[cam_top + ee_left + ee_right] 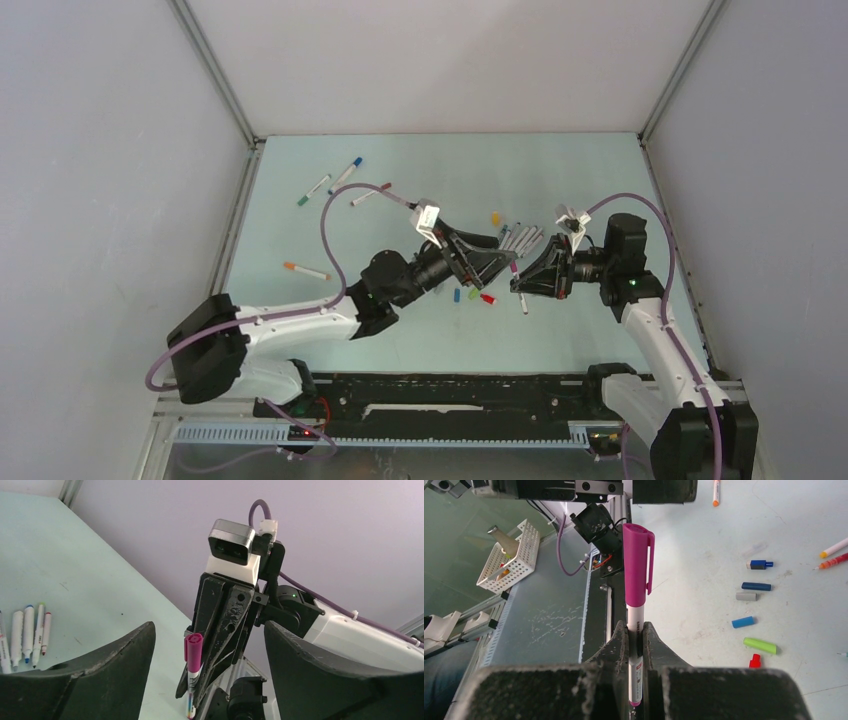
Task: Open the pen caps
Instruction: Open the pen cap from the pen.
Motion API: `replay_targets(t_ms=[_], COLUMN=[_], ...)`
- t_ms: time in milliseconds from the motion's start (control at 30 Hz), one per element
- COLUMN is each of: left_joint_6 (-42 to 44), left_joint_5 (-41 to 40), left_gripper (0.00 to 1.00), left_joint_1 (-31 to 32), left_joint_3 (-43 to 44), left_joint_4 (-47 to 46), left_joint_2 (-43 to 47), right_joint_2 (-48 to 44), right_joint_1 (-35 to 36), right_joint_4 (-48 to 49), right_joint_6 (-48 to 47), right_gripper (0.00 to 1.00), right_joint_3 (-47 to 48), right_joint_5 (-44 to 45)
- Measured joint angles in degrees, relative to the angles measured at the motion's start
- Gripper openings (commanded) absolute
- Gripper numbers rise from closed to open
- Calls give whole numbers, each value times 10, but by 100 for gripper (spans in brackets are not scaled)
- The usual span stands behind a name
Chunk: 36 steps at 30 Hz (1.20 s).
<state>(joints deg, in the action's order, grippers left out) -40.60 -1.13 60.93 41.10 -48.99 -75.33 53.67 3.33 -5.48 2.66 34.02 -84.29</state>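
right gripper (635, 630) pinches a white pen barrel (634, 616), its magenta cap (636, 565) still on; left gripper (207, 629) spread wide, facing it; loose caps (742, 622) lie on the table (704, 555)

In the left wrist view the bottom edge cut off both fingers (115, 670) of the left gripper (208, 627) and the lower end of the magenta-capped pen (193, 657). A white pen (4, 655) on the tabletop (90, 580) ran off the left edge. In the right wrist view the right gripper's (636, 632) fingers (656, 645) partly hid the held pen's barrel, and its print was too small to read. The top edge cropped an orange-tipped pen (716, 487), and three more pens (836, 546) ran off the right edge. From above, the left gripper partly covered the row of barrels (522, 238), and the loose caps (472, 293) were small but visible.
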Motion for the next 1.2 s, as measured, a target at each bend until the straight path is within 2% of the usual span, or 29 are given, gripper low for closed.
replay_targets(t_ms=[233, 300, 467, 667, 733, 867, 1200], left_joint_6=[-10, -11, -17, -21, -24, -29, 28], left_joint_5=[-19, -25, -35, -31, -31, -27, -31], left_gripper=[73, 69, 51, 45, 33, 1, 0], left_joint_1=[16, 19, 21, 22, 23, 23, 13], left_joint_3=[21, 26, 37, 50, 51, 52, 78], left_joint_4=[7, 16, 25, 31, 33, 33, 103], left_joint_2=[-40, -45, -58, -78, -80, -80, -68], right_joint_2=[0, 0, 0, 0, 0, 0, 15], right_joint_1=[-1, -1, -1, -1, -1, -1, 7], right_joint_4=[0, 0, 0, 0, 0, 0, 5], right_joint_6=[-1, -1, -1, -1, -1, -1, -4], right_gripper=[0, 0, 0, 0, 0, 0, 0], right_joint_3=[0, 0, 0, 0, 0, 0, 0], right_joint_5=[0, 0, 0, 0, 0, 1, 6])
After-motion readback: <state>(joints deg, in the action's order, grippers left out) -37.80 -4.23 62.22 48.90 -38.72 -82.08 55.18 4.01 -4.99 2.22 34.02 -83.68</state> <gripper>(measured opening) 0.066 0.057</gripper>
